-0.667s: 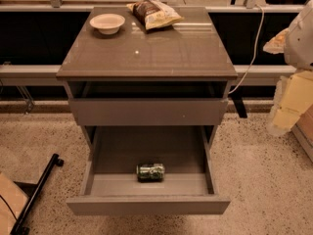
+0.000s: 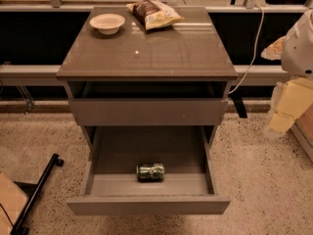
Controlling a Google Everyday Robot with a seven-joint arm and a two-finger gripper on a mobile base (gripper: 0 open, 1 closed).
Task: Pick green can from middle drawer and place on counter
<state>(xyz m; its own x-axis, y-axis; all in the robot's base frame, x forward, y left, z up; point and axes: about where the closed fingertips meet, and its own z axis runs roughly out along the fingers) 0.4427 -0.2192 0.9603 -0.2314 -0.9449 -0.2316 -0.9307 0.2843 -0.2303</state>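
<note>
Can (image 2: 150, 172) lay sideways in open drawer (image 2: 146, 204) | gripper (image 2: 288, 106) far right, opening couldn't be told | judged best: descend vertically, pinch across body

Just right of the desk (image 2: 146, 53), the robot's arm (image 2: 299, 45) shows as a smooth, rounded white shell. A mottled orange-tan patch lies against its edge on the desk side, and whether that patch belongs to the arm cannot be told. Beneath the shell, still right of the desk and lower than its top, hangs the end effector (image 2: 286, 109) — pale cream-yellow blocky segments with flat faces and softened corners, the lowest paler and hazier than the rest.
</note>
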